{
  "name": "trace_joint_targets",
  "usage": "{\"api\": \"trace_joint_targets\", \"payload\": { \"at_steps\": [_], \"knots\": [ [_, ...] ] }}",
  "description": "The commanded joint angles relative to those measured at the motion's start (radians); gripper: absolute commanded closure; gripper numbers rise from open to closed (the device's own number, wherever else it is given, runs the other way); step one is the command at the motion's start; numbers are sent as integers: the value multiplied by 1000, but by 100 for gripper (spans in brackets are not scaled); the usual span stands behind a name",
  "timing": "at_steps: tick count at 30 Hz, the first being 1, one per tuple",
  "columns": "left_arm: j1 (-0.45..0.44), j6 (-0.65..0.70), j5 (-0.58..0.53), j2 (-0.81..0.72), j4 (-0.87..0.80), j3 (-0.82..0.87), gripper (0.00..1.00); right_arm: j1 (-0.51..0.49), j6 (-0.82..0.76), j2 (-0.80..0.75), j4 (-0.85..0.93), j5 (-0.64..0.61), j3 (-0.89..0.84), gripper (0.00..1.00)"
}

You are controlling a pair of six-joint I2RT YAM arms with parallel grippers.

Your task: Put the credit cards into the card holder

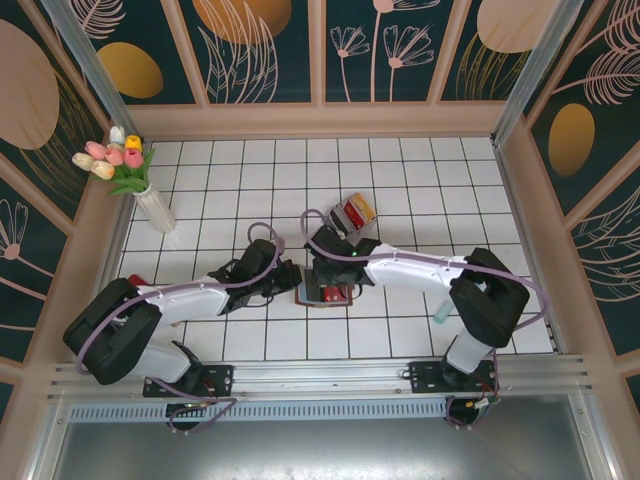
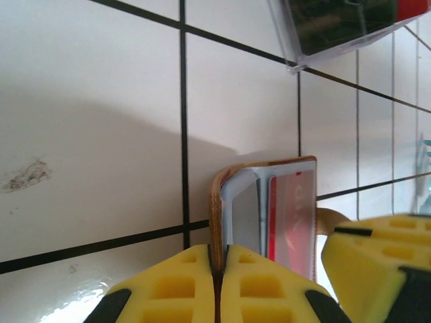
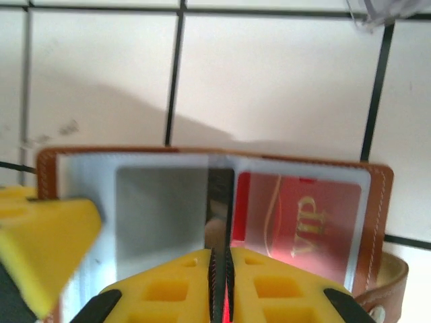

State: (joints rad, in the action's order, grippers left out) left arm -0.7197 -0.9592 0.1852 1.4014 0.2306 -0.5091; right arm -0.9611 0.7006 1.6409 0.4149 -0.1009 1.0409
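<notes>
left end effector clenched on card holder cover edge | right end effector pinching thin card edge-on at fold

Top view. Table: white tiles, black grid lines, fenced by floral wall panels.
Left rear corner: white vase, upright, with tulips in pink, white and yellow.
Centre rear: tray set askew, with cards in it; red and yellow faces are visible.
Near centre: wallet lying open on the tiles, brown edge to the left, red showing inside.
Left gripper is at the wallet's left edge, touching it.
Right gripper is directly over the wallet's rear edge, just in front of the tray.
Finger gap on both is too small to read.
Both arms are folded inward and meet at the wallet.
</notes>
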Motion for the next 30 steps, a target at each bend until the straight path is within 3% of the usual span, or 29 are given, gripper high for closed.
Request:
{"api": "trace_joint_targets", "payload": {
  "at_steps": [1,14,19,24,30],
  "knots": [
    [0,23,41,-45,36,-14,100,38,11,-18,-71,64,-27,84],
    [1,-1,161,-38,137,0,79,96,35,47,-219,223,-109,89],
    [1,-2,173,-15,128,3,83,105,45,51,-239,239,-129,90],
    [1,-12,163,16,117,-1,99,111,54,28,-244,232,-136,90],
    [2,-36,135,-8,143,10,100,111,59,-52,-237,199,-140,81]
  ]
}}
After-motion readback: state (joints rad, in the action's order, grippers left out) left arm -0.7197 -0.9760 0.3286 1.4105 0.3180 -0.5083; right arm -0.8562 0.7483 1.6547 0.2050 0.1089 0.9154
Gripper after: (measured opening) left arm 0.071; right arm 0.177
